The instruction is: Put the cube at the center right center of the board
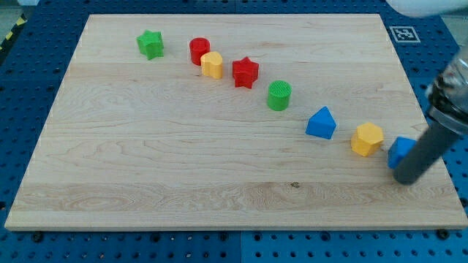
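A blue cube sits near the board's right edge, partly hidden by my rod. My tip rests on the board just below and to the right of the cube, touching or nearly touching it. To the cube's left lie a yellow hexagon block and a blue triangular block.
A diagonal row runs up to the view's left: green cylinder, red star, yellow block, red cylinder, green star. The wooden board lies on a blue perforated table. A marker tag sits beyond the top right corner.
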Controlling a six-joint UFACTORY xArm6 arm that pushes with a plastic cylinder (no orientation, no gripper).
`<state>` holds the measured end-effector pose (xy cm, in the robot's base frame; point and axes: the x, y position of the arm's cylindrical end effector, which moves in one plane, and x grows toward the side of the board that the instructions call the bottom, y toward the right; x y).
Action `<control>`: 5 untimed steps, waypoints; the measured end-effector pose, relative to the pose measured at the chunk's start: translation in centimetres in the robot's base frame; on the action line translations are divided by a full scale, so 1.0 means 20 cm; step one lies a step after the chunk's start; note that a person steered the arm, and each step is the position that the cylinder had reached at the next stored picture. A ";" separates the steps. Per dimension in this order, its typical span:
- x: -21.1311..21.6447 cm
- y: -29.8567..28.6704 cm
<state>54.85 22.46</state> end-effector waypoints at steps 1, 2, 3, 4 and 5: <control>-0.32 -0.01; -0.33 -0.01; -0.16 0.04; -0.18 0.12; -0.49 0.12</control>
